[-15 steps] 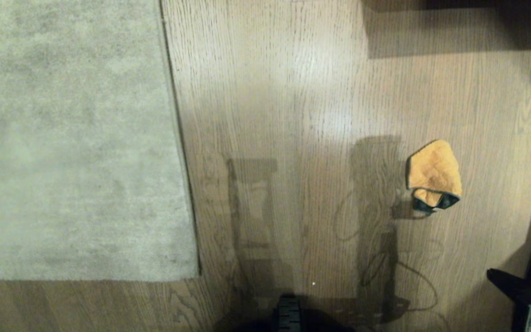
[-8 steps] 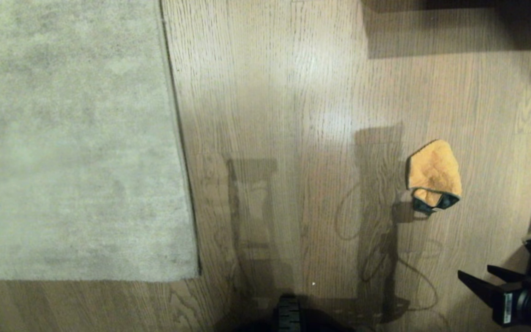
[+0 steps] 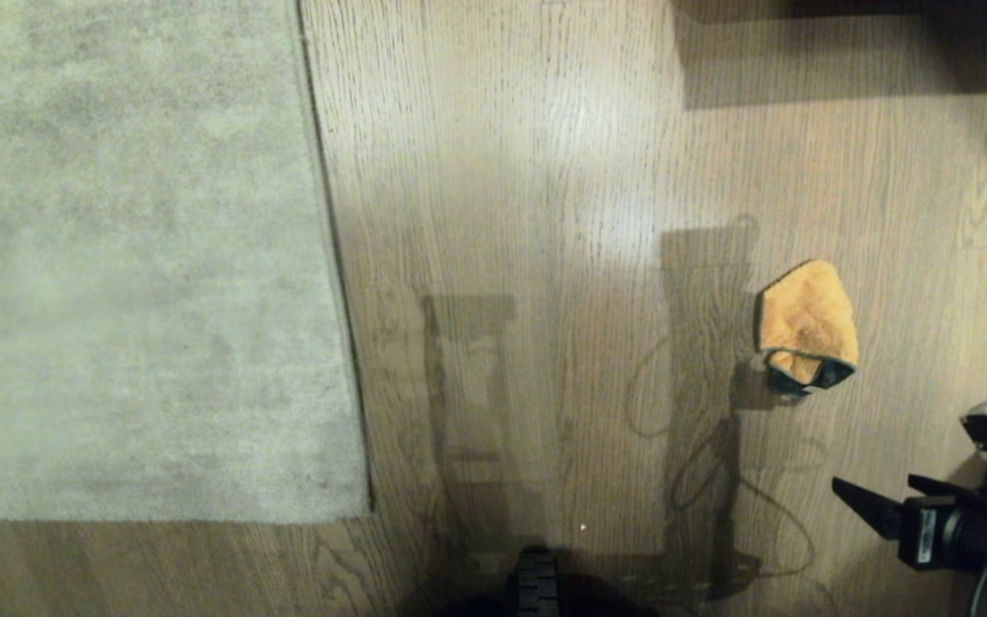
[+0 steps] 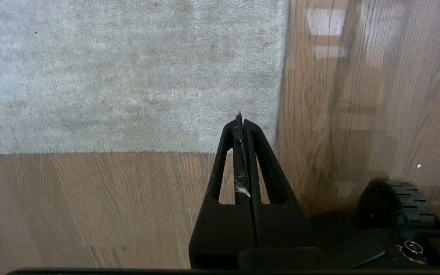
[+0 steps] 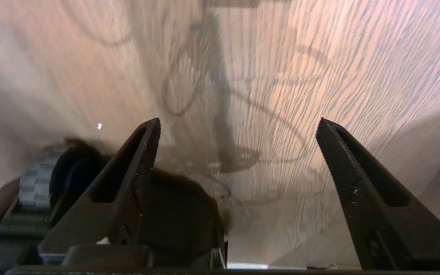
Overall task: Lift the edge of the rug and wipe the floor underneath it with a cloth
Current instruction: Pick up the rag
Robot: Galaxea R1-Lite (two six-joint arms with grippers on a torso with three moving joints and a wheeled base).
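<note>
The grey-beige rug lies flat at the left, and its rug edge [image 3: 337,257] runs down to a corner [image 3: 367,512]. Wood-plank floor [image 3: 545,171] fills the remainder of the head view. The orange cloth [image 3: 806,321] with dark teal trim lies crumpled on the floor at the right. My right gripper [image 3: 875,484] is at the lower right, nearer me than the cloth, open and empty [image 5: 238,122]. The left gripper [image 4: 241,119] hangs shut above the rug corner [image 4: 281,149], with only a wisp of white lint between its fingers.
A dark piece of furniture [image 3: 853,17] casts a shadow at the top right. The robot's base wheel [image 3: 536,583] shows at the bottom centre and beside the left gripper [image 4: 395,204]. Arm and cable shadows fall on the floor between rug and cloth.
The right gripper has come further into the head view from the lower right corner, moving left. Its jaws have opened wide. Rug, cloth and left gripper have not moved.
</note>
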